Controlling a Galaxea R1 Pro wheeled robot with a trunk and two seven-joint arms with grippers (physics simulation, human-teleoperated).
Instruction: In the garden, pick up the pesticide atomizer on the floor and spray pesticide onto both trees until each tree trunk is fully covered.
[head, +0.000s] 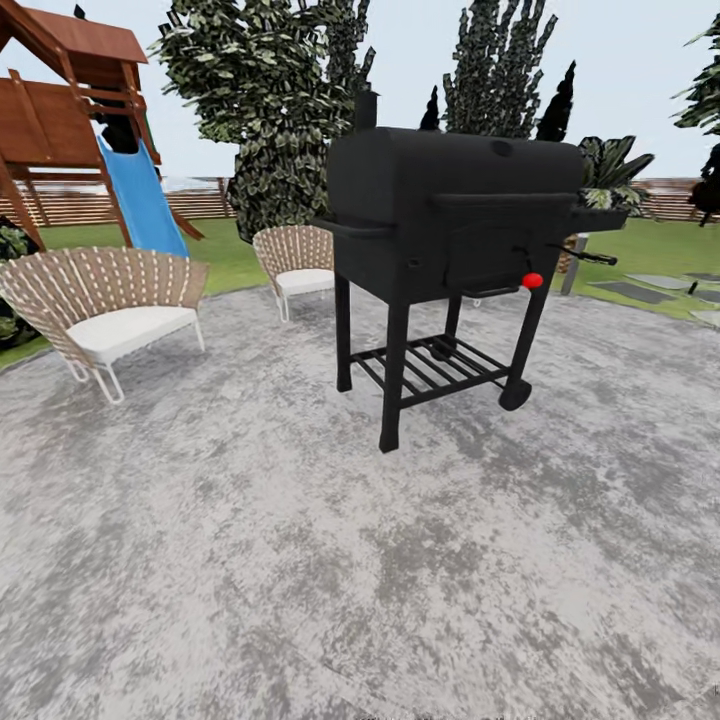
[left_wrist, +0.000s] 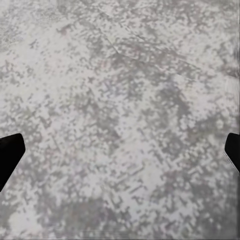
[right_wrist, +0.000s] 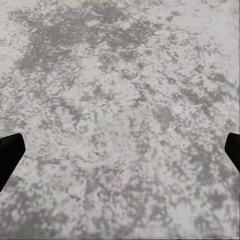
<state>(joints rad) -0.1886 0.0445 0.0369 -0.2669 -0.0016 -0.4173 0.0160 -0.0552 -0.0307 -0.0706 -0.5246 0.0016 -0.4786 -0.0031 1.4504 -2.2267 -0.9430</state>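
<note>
Black barrel grill (head: 455, 215) on grey stone paving (head: 300, 560); two wicker chairs (head: 105, 305) beside. Left gripper (left_wrist: 120, 155) and right gripper (right_wrist: 120, 155): both spread wide, empty, above paving.

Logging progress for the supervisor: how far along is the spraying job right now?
Nothing looks done yet. Both grippers, left and right, hang open and empty over the grey stone paving. Ahead stand a black grill and two wicker chairs, with grass beyond. Finding and picking up the atomizer, then spraying both trunks, all remains.
</note>
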